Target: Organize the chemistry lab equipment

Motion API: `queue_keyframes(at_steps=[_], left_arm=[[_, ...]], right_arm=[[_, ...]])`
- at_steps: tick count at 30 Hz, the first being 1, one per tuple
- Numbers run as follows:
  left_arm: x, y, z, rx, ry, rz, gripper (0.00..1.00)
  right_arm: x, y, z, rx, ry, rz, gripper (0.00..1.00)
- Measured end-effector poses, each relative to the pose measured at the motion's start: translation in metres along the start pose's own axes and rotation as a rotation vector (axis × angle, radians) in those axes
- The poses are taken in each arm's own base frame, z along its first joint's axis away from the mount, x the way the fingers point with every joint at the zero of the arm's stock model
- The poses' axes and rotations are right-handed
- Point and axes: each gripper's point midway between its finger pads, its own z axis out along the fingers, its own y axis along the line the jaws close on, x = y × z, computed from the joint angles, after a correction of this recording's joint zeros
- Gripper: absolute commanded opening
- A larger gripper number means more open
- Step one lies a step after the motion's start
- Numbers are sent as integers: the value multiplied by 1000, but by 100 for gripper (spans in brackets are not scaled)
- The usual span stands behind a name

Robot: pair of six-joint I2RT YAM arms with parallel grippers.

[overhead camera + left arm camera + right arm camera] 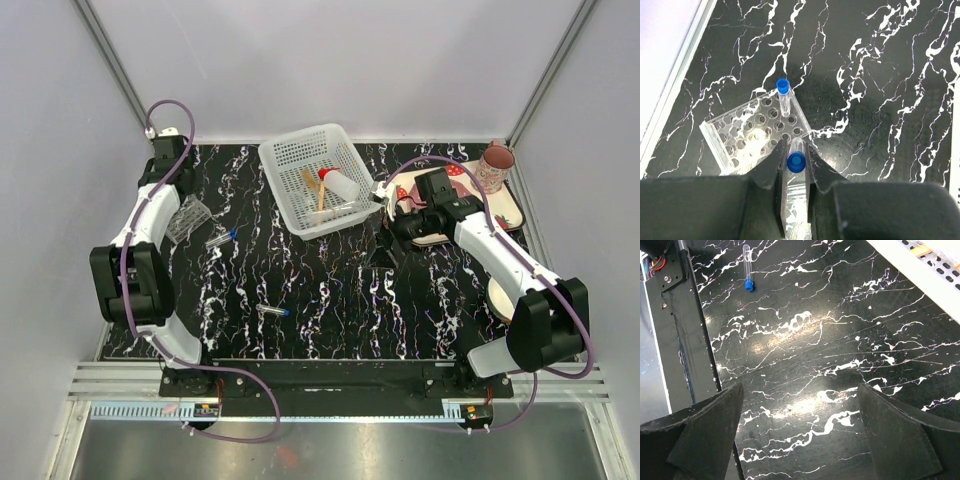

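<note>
Clenched in the left gripper (794, 152) just above the clear tube rack (747, 137) — a small blue-capped tube (796, 162), likely light, slick and brittle, best pinched mid-barrel rather than by the cap — with the right gripper (800, 390) splayed wide and empty over the table (805, 325).

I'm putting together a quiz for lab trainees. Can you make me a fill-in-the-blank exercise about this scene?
1. The left pincer is shut on a tube with a ___ cap.
2. The right pincer is ___, holding nothing.
3. The squeeze bottle lying in the white basket has a ___ cap.
Missing words: blue, open, red.
</note>
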Motion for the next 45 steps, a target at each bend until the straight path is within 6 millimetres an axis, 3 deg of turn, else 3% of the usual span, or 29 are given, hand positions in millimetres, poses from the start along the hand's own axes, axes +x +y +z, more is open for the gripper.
queue_keyframes(at_steps=[4,13,24,45], left_arm=[[-4,-1,12,-1,-7,6,7],[11,2,37,-16,37,22,7],[8,4,45,-16,26,27,7],[29,6,68,-29,86,43,10]], right_arm=[[1,1,0,-7,-1,-4,100],[0,3,1,-23,-9,-16,100],[5,-1,6,-33,7,3,100],[6,-1,7,-33,8,-1,100]])
